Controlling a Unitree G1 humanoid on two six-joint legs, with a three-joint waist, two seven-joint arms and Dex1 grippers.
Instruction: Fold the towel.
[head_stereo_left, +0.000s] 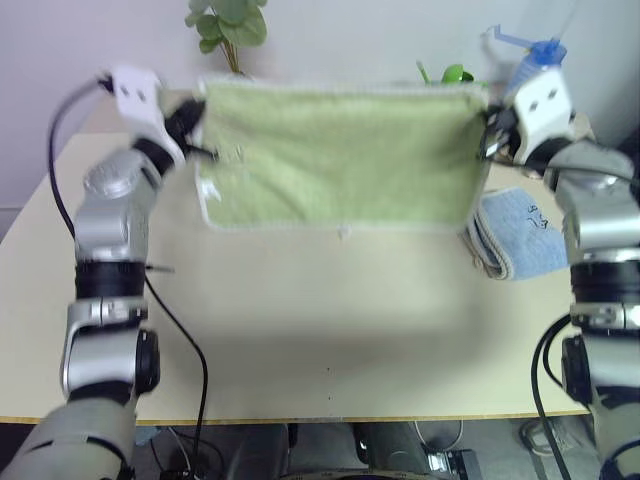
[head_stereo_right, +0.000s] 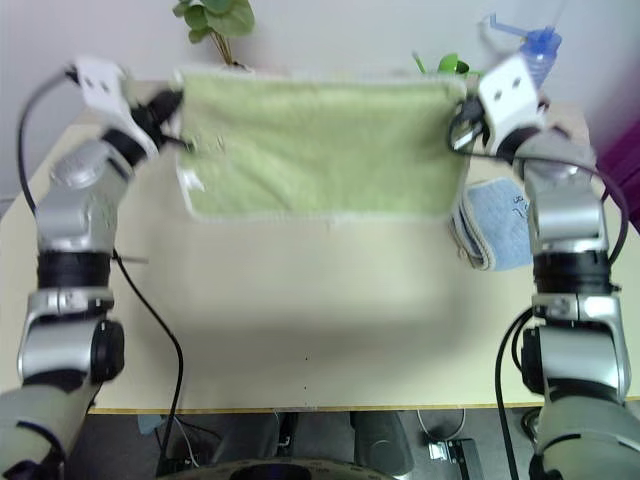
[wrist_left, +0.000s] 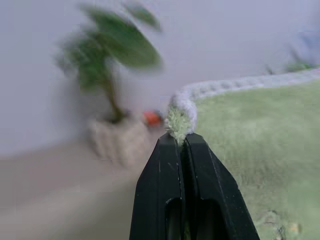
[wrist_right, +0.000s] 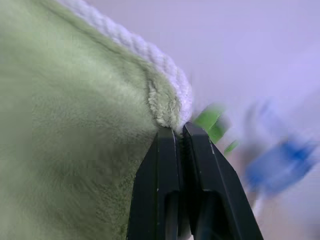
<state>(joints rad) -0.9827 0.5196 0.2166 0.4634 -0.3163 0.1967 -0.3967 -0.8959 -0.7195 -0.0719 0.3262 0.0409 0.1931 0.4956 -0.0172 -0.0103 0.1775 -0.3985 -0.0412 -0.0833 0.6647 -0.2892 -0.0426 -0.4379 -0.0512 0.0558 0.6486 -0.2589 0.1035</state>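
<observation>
- The towel (head_stereo_left: 340, 155), light green terry with white piped edging, hung in the air above the far half of the desk (head_stereo_left: 300, 340), stretched flat between both hands; its lower edge appeared to clear the desktop.
- Handling, as judged: the cloth was soft, limp and light, sagging wherever unsupported; the pile looked grippy rather than slippery, and nothing about it was fragile.
- Best purchase, as judged: the piped corners, where the thick cord keeps the cloth from sliding out of a pinch.
- The left hand (wrist_left: 182, 142) was clenched on the towel's upper corner at 9 o'clock, piping bulging just above the fingertips.
- The right hand (wrist_right: 180, 131) was clenched likewise on the upper corner at 3 o'clock.
- A light blue folded towel (head_stereo_left: 515, 235) lay on the desk at 4 o'clock of the hanging cloth, just beside its lower corner; a lowered fold could land on it.
- A potted plant (head_stereo_left: 228, 25) stood behind the towel at 11 o'clock, and a blue spray bottle (head_stereo_left: 535, 55) at 2 o'clock near the right hand; both might be brushed by a forward swing.
- The near desktop looked free for laying the fold.
</observation>
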